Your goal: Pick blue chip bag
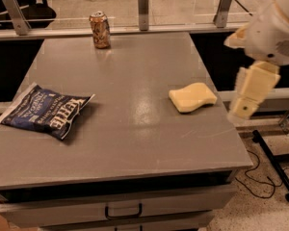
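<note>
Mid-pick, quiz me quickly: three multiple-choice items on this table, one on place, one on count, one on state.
1. Where does the chip bag lie on the table? A left side; B back right corner; C centre.
2. How many things rest on the table? A two; B three; C five.
3. The soda can is: A upright; B tipped over; C crushed flat.

Key: 1 A, the chip bag lies flat near the left edge. 2 B, chip bag, sponge, soda can. 3 A, it stands at the back edge. The gripper hangs off the table's right edge, beyond the sponge.
</note>
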Robot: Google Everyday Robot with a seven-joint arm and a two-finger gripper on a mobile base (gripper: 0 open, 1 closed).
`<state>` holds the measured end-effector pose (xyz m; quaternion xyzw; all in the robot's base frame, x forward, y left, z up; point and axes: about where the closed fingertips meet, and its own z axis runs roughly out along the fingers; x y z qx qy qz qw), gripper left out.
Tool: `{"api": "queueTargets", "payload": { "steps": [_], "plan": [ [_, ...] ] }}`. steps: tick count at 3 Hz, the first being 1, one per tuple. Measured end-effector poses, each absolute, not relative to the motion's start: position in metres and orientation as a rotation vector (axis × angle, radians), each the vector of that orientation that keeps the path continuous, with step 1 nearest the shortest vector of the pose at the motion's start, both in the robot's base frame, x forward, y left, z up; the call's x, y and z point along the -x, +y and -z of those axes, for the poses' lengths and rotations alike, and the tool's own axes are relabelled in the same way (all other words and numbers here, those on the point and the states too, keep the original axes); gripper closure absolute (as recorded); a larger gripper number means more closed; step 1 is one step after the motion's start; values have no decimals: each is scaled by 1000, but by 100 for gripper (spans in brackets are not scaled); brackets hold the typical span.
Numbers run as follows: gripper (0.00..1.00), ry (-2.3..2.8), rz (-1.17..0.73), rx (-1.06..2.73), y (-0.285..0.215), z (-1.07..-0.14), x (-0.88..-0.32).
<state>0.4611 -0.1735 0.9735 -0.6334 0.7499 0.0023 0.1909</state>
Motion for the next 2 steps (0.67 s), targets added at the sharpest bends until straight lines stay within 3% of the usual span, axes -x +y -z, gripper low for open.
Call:
{"api": "queueTargets", "payload": {
  "steps": [2],
  "plan": [
    [0,1611,-373,1975,43,-984,-492]
  ]
}}
